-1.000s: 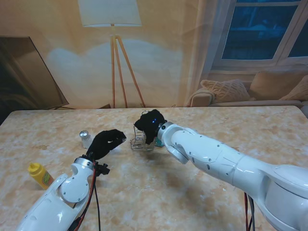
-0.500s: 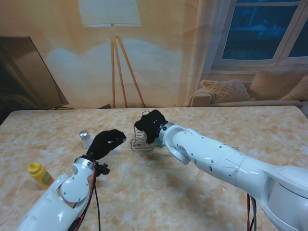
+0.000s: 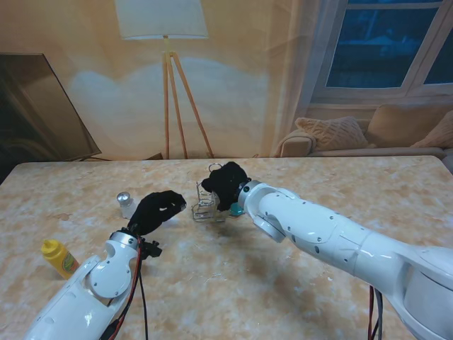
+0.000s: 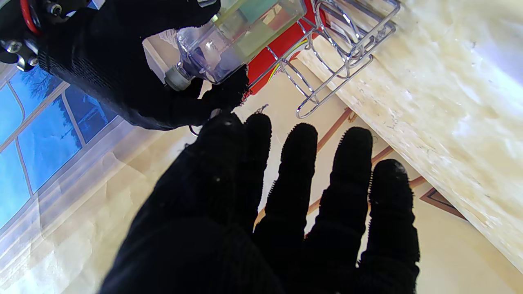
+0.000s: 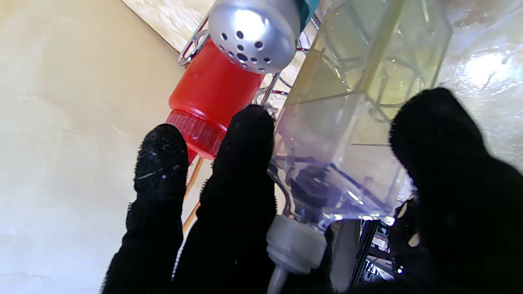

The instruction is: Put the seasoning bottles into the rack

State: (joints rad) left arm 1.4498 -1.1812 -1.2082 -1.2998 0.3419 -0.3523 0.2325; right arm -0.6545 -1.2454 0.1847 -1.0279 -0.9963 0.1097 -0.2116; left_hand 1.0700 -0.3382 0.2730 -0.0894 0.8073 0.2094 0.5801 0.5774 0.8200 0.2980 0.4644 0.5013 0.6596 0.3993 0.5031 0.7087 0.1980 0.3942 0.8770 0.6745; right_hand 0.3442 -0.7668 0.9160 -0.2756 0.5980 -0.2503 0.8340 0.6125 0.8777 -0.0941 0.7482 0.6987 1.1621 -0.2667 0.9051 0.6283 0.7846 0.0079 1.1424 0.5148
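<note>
Right hand (image 3: 225,185), black-gloved, is wrapped around a clear square plastic bottle with a pale yellow tint and a white nozzle cap (image 5: 347,134). Its fingers (image 5: 245,171) press one side and the thumb the opposite side, nozzle end toward the palm. From the left wrist camera the same bottle (image 4: 241,36) shows tilted, its body angled in at the chrome wire rack (image 4: 347,45); can't tell if its base is seated in a slot.

Chrome wire rack (image 3: 206,205) sits mid-table, just left of the right hand and touching or nearly touching it. Already in the rack: a red plastic bottle with a ribbed red cap (image 5: 212,98) and a shaker with a perforated silver lid and teal body (image 5: 255,32), side by side next to the clear bottle. A teal patch (image 3: 233,208) shows beside the right wrist in the stand view.

Left hand (image 3: 157,210), also black-gloved, hovers over the table to the left of the rack and nearer to me, holding nothing. Fingers (image 4: 351,171) are extended and slightly apart, pointing toward the rack, close to it but not touching.

A small clear shaker with a silver cap (image 3: 126,204) stands upright on the beige marble-pattern table (image 3: 283,283), just left of the left hand. A yellow squeeze bottle with a yellow cap (image 3: 59,258) stands farther left and nearer to me, well apart from the rack.
</note>
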